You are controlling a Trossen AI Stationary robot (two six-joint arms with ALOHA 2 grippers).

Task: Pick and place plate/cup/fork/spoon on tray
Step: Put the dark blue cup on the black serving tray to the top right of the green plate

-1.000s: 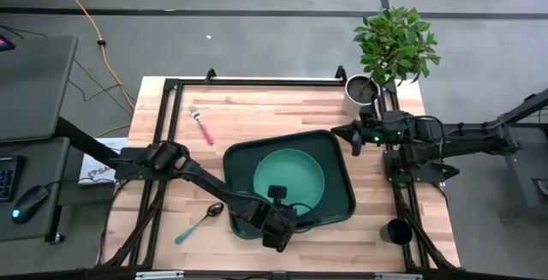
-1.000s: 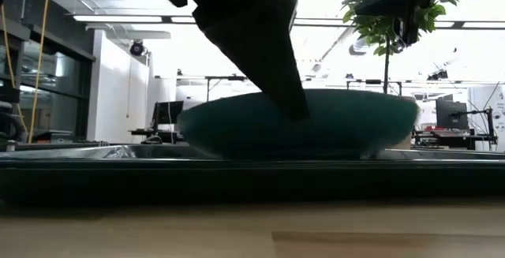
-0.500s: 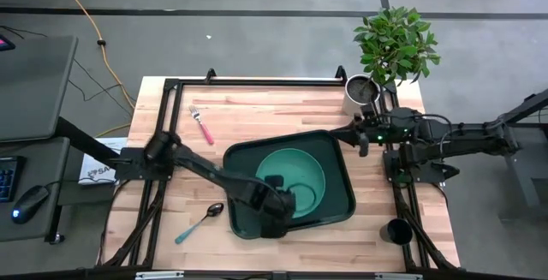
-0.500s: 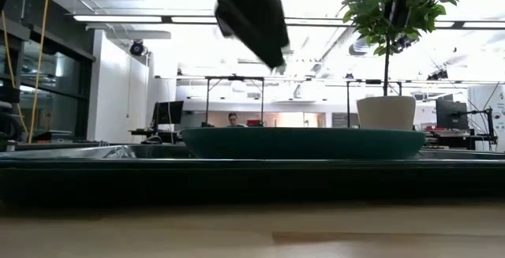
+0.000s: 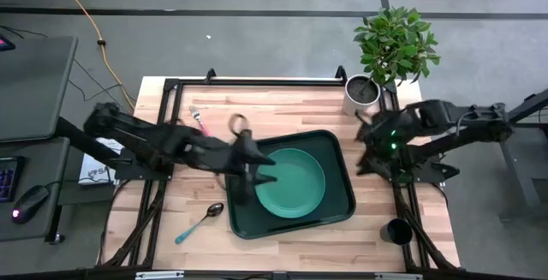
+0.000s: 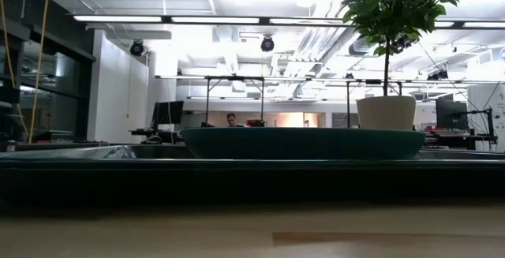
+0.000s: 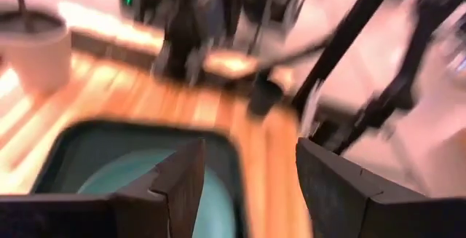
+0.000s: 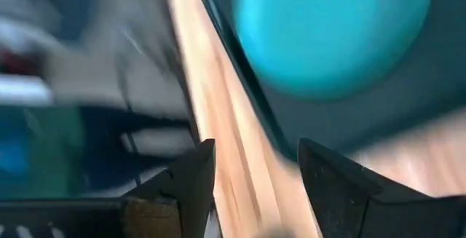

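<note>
Teal-green plate is seen lying flat inside the dark green tray, which is set on the wooden table toward its front edge, right of centre. From the low view the plate is shown resting level above the tray's rim, with nothing gripping it.

The left gripper is held over the tray's left rim, at the plate's left edge; in the left wrist view its two dark fingers are spread well apart with nothing between them, tray and plate lying beyond.

The right gripper is found off the tray's right side, near the table's right edge. Its fingers are likewise parted and empty in the right wrist view, where the plate is seen as a blurred teal disc.

The fork is left on the table near the back-left corner, well apart from the tray. The spoon is laid near the front edge, just left of the tray. The cup is placed at the front-right corner, off the tray. A white plant pot is stood at the back-right corner.
</note>
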